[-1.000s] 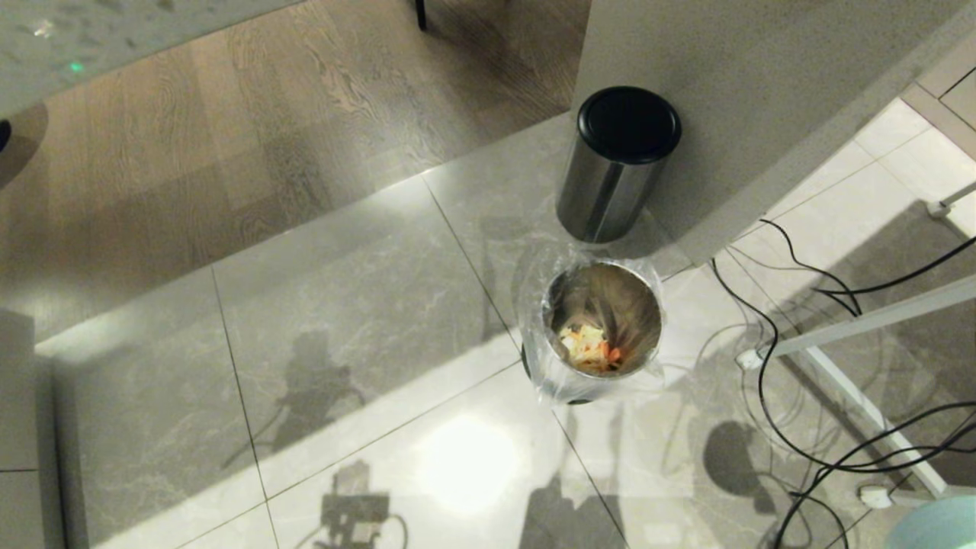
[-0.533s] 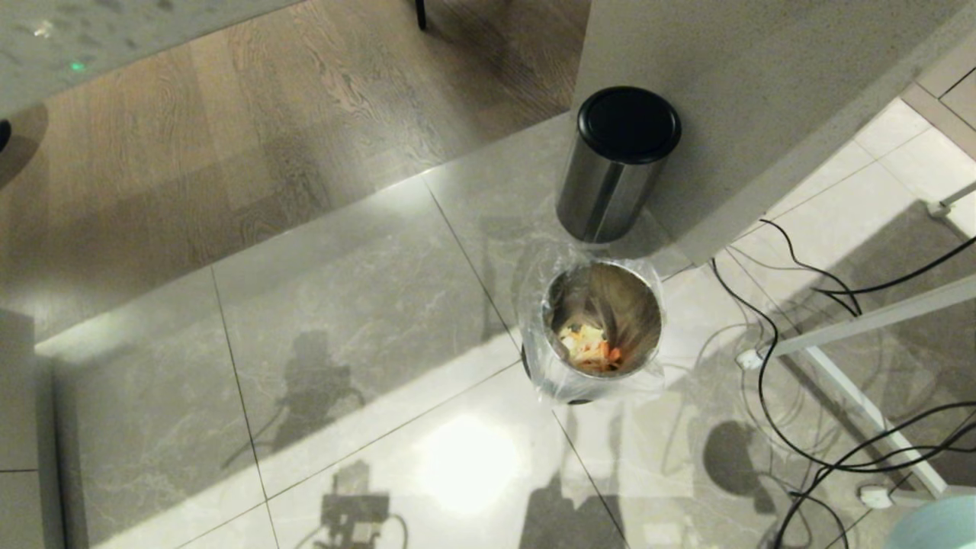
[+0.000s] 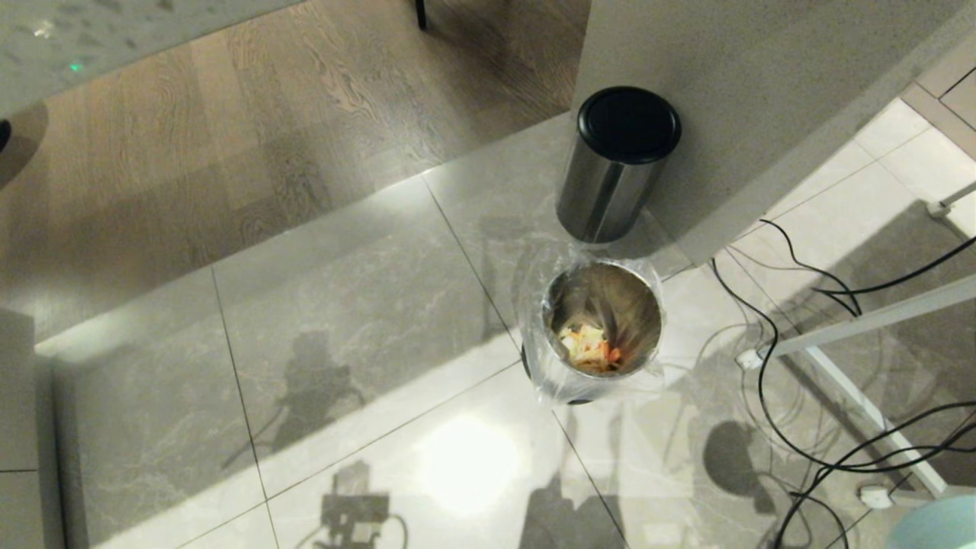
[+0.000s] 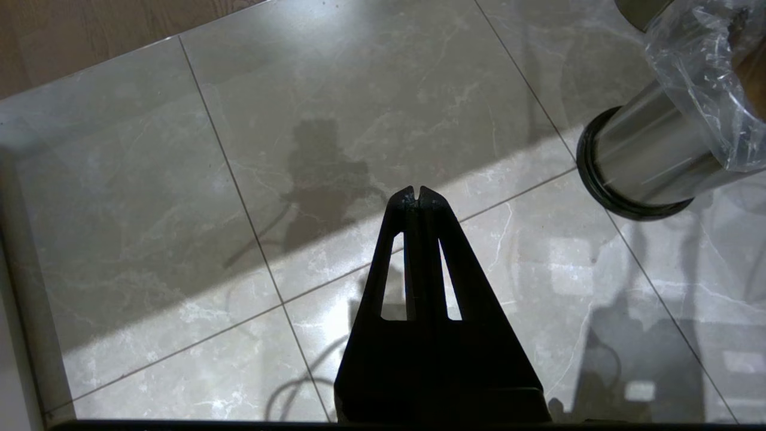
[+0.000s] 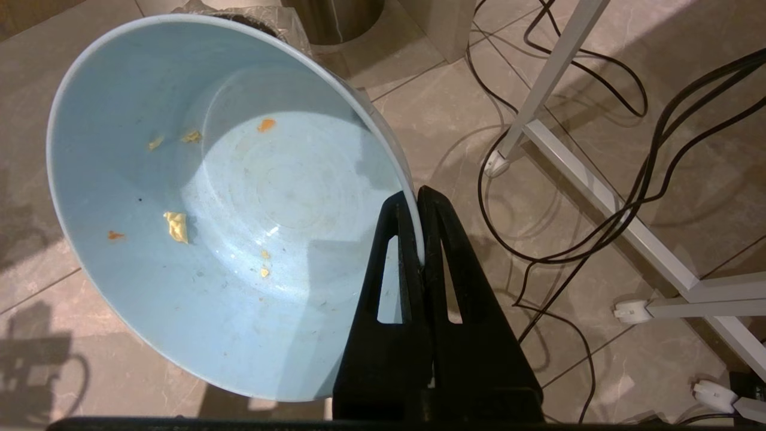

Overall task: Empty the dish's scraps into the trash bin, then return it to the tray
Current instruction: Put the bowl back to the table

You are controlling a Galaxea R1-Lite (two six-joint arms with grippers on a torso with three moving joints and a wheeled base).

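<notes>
My right gripper (image 5: 417, 197) is shut on the rim of the dish (image 5: 227, 197), a light-blue bowl tilted on its side with only a few small crumbs stuck inside. A sliver of the dish (image 3: 934, 526) shows at the head view's bottom right corner. The trash bin (image 3: 602, 320), shiny steel with a clear bag liner, stands on the tiled floor with the scraps (image 3: 589, 347) lying at its bottom. My left gripper (image 4: 417, 194) hangs shut and empty over the floor tiles, with the trash bin (image 4: 646, 161) off to one side. The tray is out of view.
A black-lidded steel bin (image 3: 618, 164) stands just behind the trash bin, against a grey counter wall (image 3: 747, 91). Black cables (image 3: 801, 366) and a white frame leg (image 3: 854, 381) lie on the tiles to the right. Wood flooring (image 3: 229, 152) spreads at the back left.
</notes>
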